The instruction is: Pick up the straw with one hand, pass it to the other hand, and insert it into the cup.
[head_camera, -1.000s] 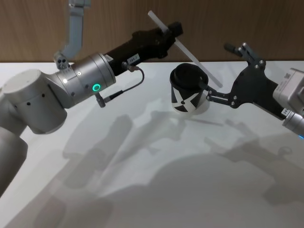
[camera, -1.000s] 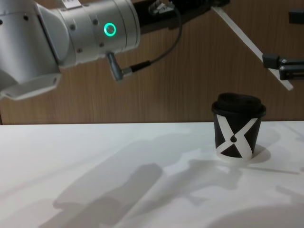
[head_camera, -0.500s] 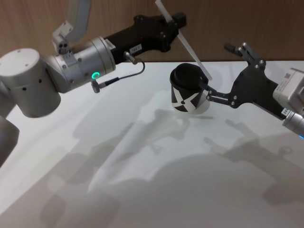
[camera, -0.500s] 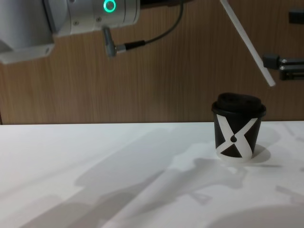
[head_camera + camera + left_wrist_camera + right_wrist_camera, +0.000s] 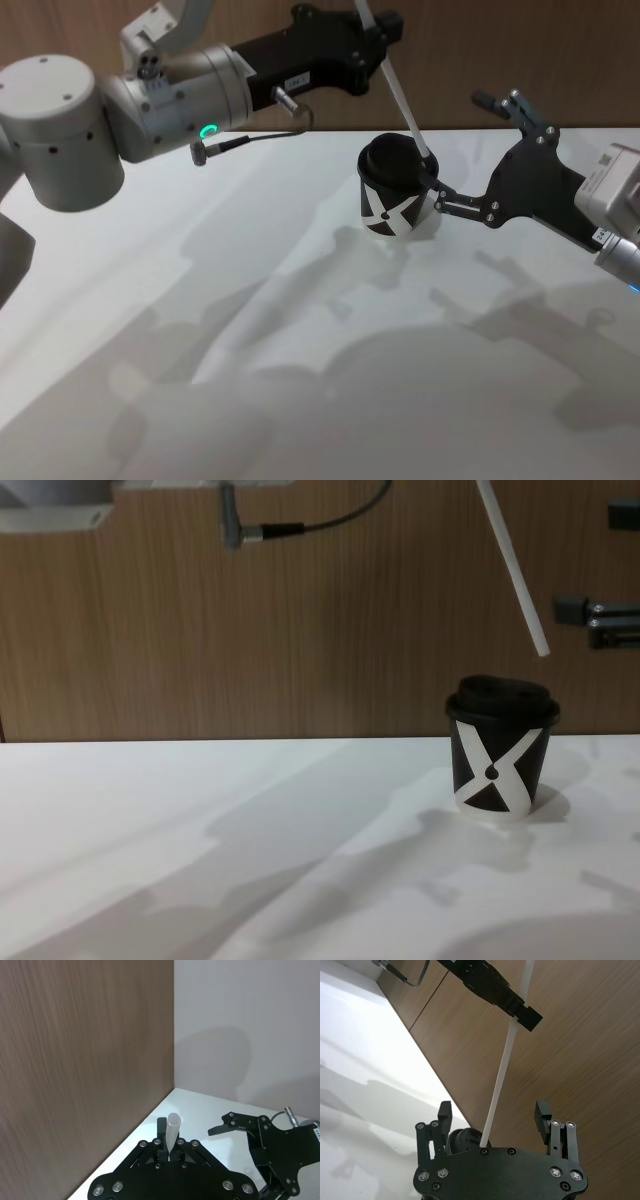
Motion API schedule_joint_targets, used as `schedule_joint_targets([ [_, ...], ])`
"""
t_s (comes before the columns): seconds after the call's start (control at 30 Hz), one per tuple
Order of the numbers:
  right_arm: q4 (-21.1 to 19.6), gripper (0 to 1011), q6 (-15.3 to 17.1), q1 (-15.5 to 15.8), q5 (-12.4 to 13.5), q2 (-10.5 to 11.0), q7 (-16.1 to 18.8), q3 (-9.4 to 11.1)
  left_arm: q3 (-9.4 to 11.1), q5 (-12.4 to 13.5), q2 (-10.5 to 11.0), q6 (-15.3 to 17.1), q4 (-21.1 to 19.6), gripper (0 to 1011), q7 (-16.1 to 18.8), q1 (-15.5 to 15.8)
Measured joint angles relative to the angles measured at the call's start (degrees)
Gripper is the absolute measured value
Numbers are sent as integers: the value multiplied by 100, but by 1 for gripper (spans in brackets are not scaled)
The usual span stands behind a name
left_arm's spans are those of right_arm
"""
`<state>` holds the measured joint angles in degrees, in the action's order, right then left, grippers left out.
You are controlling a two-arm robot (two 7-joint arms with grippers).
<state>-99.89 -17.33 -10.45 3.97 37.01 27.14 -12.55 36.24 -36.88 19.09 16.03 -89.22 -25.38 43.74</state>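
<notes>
Nearest, a white surface [image 5: 300,380] crossed by grey shadows.

Farther in, to the right, one cup [image 5: 500,755]: black, white X on its side, domed lid on, upright on the surface. In the right wrist view, mostly hidden behind the gripper's own body, just a dark curve of lid peeking out. Any opening in the lid too dark to make out.

Just beside the cup on its right, the right gripper [image 5: 455,148], spread wide and holding nothing. One finger low by the cup's wall, the other raised farther back. Touching the cup or just apart: impossible to tell. In the chest view, cut off at the right edge, finger parts alone.

Above the cup, one straw [image 5: 512,568], white and tilted, lower end hanging in the air over the lid's right side and apart from it. Seen from the right wrist, passing between the two spread fingers, well apart from both. Upper end cut off by the top of the head and chest views.

Farthest, against the wooden wall [image 5: 520,40], the left gripper [image 5: 380,30], clamped narrow on the straw's upper part. Behind it, a silver wrist with a green ring light [image 5: 208,131] and a thin cable [image 5: 300,525] looping below. Two grippers in all.
</notes>
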Motion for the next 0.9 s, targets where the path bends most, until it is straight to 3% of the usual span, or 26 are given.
schedule_joint_targets([
  [0.9,0,1001,0,0,0,0,0,0,313,482,-169,610,263,11,-106,712],
])
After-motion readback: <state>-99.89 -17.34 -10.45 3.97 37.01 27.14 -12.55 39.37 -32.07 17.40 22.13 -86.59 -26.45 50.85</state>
